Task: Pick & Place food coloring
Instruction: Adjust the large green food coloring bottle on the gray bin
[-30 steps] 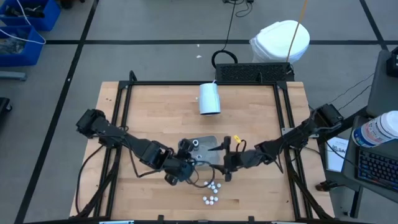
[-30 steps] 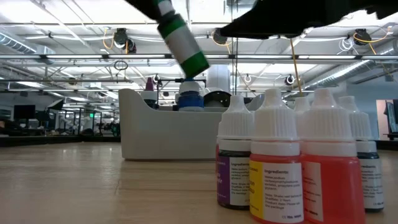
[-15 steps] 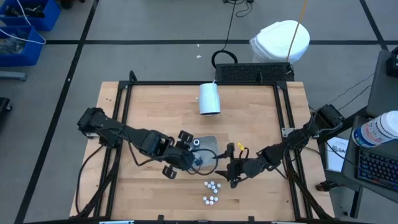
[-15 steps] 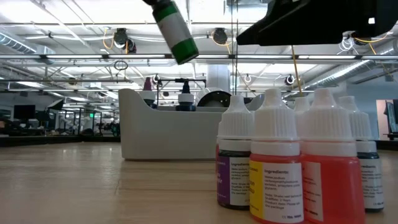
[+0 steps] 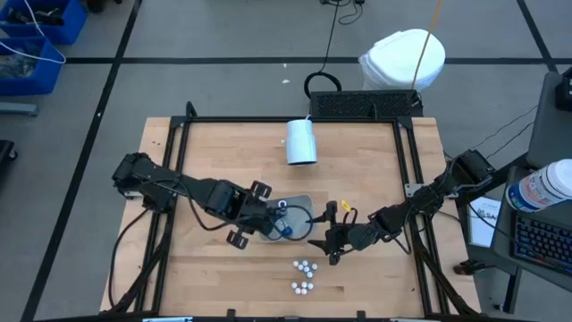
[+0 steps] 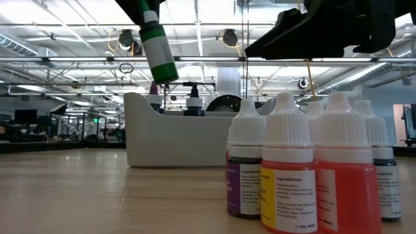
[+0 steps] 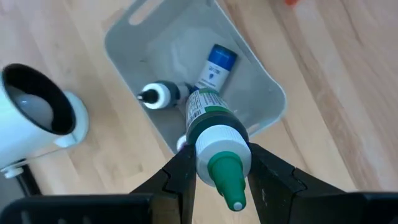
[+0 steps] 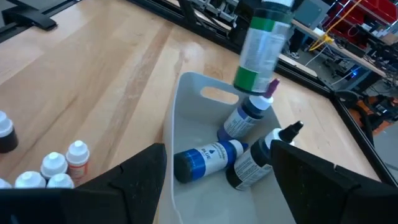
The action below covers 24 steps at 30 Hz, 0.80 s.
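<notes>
My left gripper (image 5: 271,225) hangs over the grey tray (image 5: 304,201) and is shut on a green food coloring bottle (image 7: 211,115) with a white collar and green nozzle. In the low view this green bottle (image 6: 158,49) hangs above the tray (image 6: 169,140). Three bottles lie in the tray: a blue one (image 8: 208,155), a black-tipped one (image 8: 261,155) and a third (image 8: 249,118). My right gripper (image 5: 329,243) is open, near and right of the tray, touching nothing. Several small white-capped bottles (image 5: 304,266) stand on the table in two clusters. My left gripper pinches the green bottle between its two fingers (image 7: 183,174) at the top end, by the white collar (image 7: 217,146) under the nozzle. The fingers come from above, pointing down. The bottle hangs below them, nearly upright, base down, lifted clear above the tray.
A white cup (image 5: 301,141) lies on its side toward the far edge, open end showing in the left wrist view (image 7: 37,112). The small bottles (image 6: 305,175) stand close before the low camera. Bare wood lies left of the tray and right of my right arm.
My left gripper has carried the green bottle toward the far edge and over the tray, and the bottle has swung from a slant to nearly upright. My right gripper has barely moved and is still by the tray.
</notes>
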Each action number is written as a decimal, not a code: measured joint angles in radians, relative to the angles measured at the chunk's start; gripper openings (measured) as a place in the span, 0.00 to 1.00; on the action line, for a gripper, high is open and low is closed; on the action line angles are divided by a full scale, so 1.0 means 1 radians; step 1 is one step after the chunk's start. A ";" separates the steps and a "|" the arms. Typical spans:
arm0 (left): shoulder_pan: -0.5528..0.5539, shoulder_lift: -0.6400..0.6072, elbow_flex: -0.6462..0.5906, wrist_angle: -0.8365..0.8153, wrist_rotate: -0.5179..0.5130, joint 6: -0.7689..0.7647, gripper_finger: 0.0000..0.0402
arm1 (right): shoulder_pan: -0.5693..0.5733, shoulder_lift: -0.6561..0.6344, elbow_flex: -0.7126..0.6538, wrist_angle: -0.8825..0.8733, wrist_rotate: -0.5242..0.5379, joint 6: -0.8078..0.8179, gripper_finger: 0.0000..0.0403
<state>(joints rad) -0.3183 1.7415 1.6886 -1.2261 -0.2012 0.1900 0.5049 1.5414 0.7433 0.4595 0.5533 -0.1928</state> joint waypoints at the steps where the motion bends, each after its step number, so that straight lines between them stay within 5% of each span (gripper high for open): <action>1: 0.003 0.005 0.000 -0.003 0.012 0.010 0.31 | 0.000 0.000 0.000 0.000 0.000 0.000 0.67; 24: 0.054 0.257 0.157 -0.225 0.072 0.217 0.31 | -0.026 0.000 -0.002 -0.023 -0.001 -0.025 0.67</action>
<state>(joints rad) -0.2641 1.9987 1.8454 -1.4512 -0.1287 0.4072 0.4786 1.5417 0.7413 0.4367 0.5519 -0.2177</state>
